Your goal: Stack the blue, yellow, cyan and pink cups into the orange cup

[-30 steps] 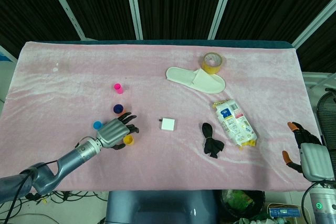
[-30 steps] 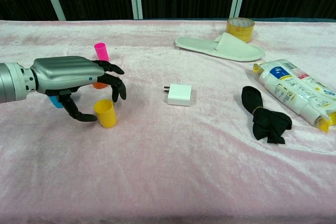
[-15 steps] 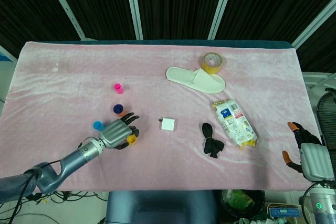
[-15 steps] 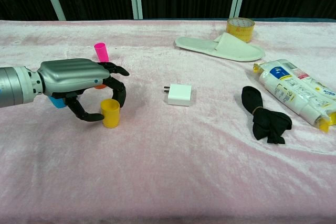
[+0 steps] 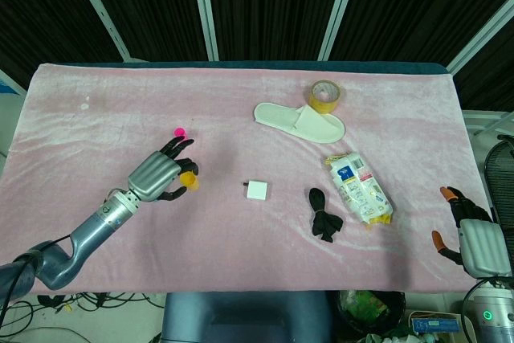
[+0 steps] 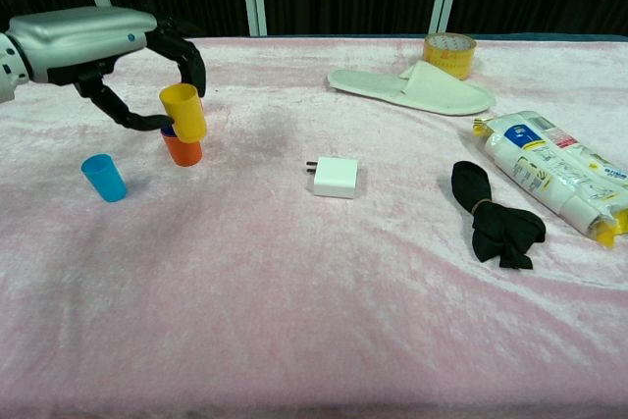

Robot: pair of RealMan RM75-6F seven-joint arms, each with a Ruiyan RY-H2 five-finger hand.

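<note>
My left hand (image 6: 93,36) holds the yellow cup (image 6: 183,111) in the air, pinched between thumb and fingers. It hangs just above the orange cup (image 6: 183,151), which stands on the pink cloth with a dark blue cup nested inside. The cyan cup (image 6: 104,177) stands alone to the left. In the head view the left hand (image 5: 155,176) and the yellow cup (image 5: 189,180) cover the orange cup, and the pink cup (image 5: 181,130) peeks out beyond the fingertips. My right hand (image 5: 472,234) stays off the table's right edge, fingers apart and holding nothing.
A white charger (image 6: 336,177) lies mid-table. A black cloth bundle (image 6: 496,213) and a snack packet (image 6: 554,172) lie to the right. A white slipper (image 6: 412,88) and a tape roll (image 6: 449,51) sit at the back.
The left hand closed on the yellow cup, lifted it off the cloth and carried it back over the orange cup. The right hand has not moved.
</note>
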